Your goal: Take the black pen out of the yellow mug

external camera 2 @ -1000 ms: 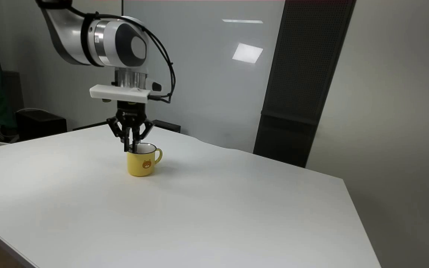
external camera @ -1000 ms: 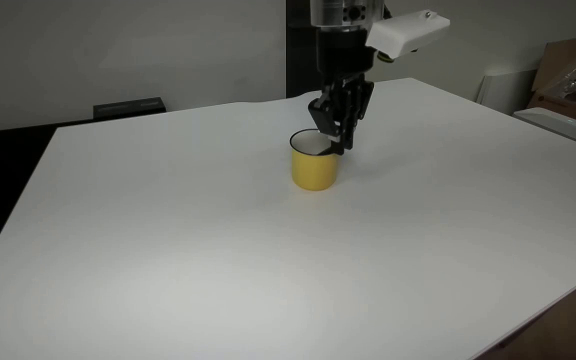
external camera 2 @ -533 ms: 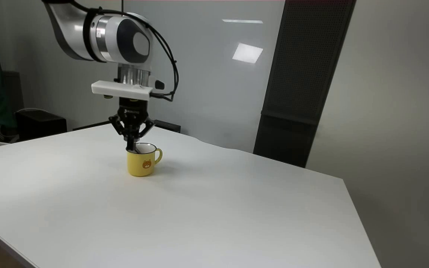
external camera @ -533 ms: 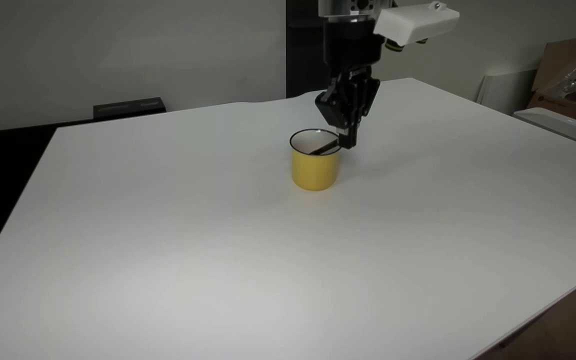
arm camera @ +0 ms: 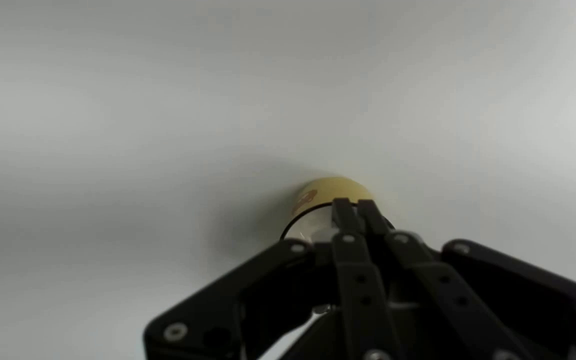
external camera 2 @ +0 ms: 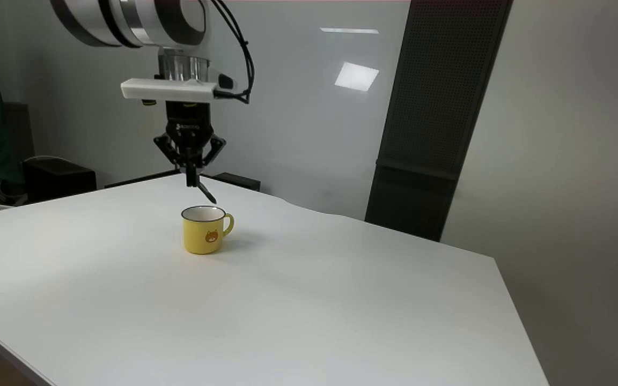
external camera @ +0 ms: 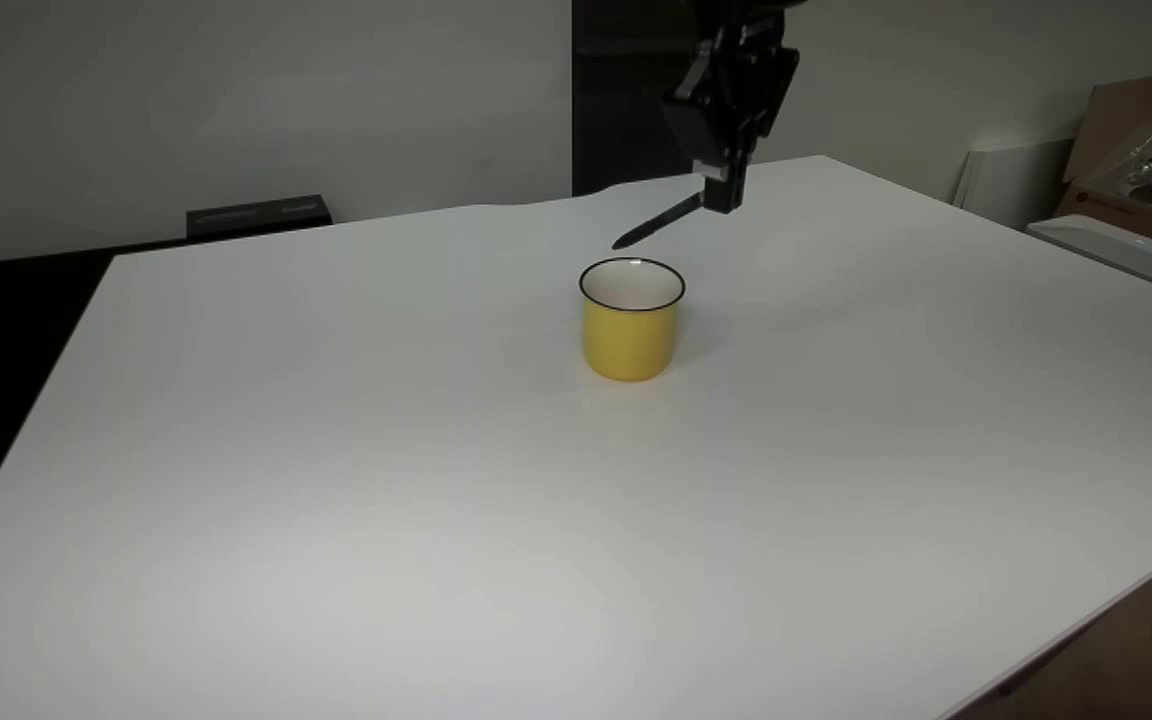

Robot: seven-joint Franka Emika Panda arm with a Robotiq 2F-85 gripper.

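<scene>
Tabletop (external camera 2: 341, 311): pale and smooth, filling the near part of both exterior views.
Yellow mug (external camera 2: 196, 236): upright on the tabletop, a dark rim around its pale inside; in an exterior view the handle (external camera 2: 232, 222) is to the right, near a printed animal face (external camera 2: 211, 236).
Black pen (external camera: 658, 222): held in the air above the yellow mug, fully clear of the rim, tilted, its free tip lowest.
Gripper (external camera 2: 192, 183): closed on the black pen, the gripped part hidden; in the wrist view its fingers (arm camera: 342, 212) lie side by side, covering part of the mug's rim.
Arm (external camera 2: 148, 21): in an exterior view, enters from the left, a white bar (external camera 2: 169, 90) across its wrist.
Dark box (external camera 2: 236, 180): at the tabletop's far edge, right of the gripper.
Dark panel (external camera 2: 443, 96): tall and perforated, farther right, beside the gray wall (external camera 2: 577, 150).
</scene>
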